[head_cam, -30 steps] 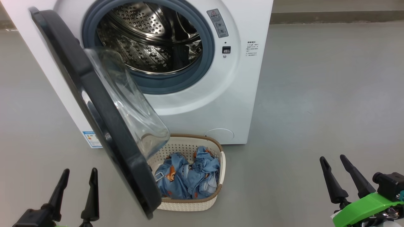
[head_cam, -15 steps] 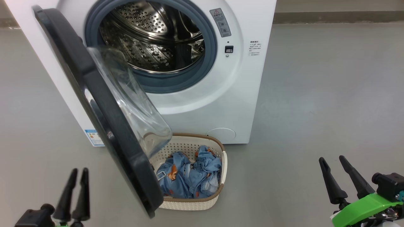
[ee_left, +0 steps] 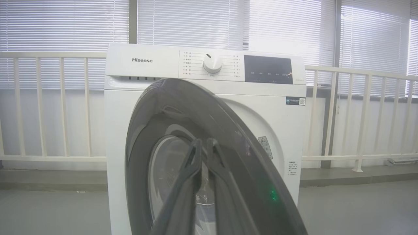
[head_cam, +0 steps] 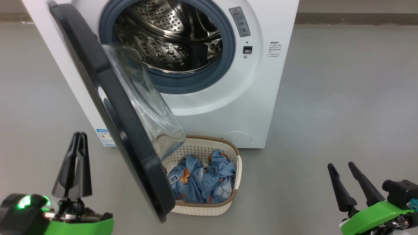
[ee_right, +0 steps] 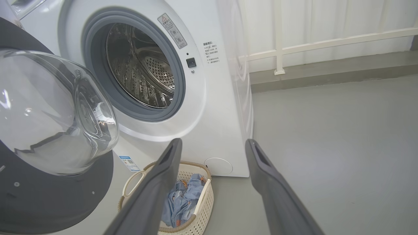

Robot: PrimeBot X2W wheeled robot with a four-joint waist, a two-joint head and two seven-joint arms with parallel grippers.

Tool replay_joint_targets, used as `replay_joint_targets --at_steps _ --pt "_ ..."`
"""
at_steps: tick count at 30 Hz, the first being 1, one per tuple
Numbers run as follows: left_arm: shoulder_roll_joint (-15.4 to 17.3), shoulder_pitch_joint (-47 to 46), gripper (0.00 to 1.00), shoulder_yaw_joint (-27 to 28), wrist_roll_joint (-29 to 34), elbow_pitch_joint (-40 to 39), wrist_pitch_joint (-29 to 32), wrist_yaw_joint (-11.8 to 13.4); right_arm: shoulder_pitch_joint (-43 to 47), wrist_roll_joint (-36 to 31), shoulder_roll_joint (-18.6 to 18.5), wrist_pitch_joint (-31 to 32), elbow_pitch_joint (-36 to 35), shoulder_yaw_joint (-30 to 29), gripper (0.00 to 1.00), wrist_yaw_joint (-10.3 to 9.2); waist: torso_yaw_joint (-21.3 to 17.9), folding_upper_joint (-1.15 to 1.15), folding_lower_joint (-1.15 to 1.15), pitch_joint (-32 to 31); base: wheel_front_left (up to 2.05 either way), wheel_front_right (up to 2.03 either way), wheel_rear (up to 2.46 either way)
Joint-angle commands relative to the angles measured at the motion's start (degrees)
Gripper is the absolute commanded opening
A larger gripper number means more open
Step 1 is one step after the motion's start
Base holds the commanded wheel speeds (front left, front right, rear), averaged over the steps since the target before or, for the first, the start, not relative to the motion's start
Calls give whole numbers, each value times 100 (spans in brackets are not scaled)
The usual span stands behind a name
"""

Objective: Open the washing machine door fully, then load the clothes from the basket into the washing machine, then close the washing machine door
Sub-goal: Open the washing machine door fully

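The floor [head_cam: 333, 98] is smooth and grey, with a soft sheen. The washer [head_cam: 212, 107] stands flat on it, ahead of the left hand [head_cam: 78, 134] and off to that hand's right. Its white base meets the grey in a straight line. The basket [head_cam: 209, 209] sits on the floor just in front of the washer's base, to the right of the left hand and to the left of the right hand [head_cam: 340, 164]. Ahead of the right hand the floor runs on to a low, darker kerb [head_cam: 359, 18] at its far edge. A white railing post [ee_right: 279, 70] stands on that kerb.
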Motion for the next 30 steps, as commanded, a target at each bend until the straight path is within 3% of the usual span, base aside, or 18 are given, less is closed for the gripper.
replay_joint_targets --at_steps 1,7,12,18,30 --pt "94 -250 0 139 85 -362 -35 -11 -71 50 -125 -70 -106 104 100 33 9 0 0 4 0 0 0" --pt "26 -183 0 -514 225 -1140 54 -11 -79 48 -99 -70 -105 103 100 33 21 0 0 9 0 0 0" --pt "-32 -157 0 -1130 132 -1291 274 -12 -110 54 -52 -70 -87 133 100 33 -5 0 0 21 0 0 0" --pt "-140 -59 0 -1516 -82 -841 317 -12 -161 76 -22 -70 -85 187 100 33 -121 0 0 61 0 0 0" --pt "-272 -115 0 -1705 -364 514 365 10 -238 111 -42 -70 -51 242 100 33 -335 0 0 103 0 0 0"
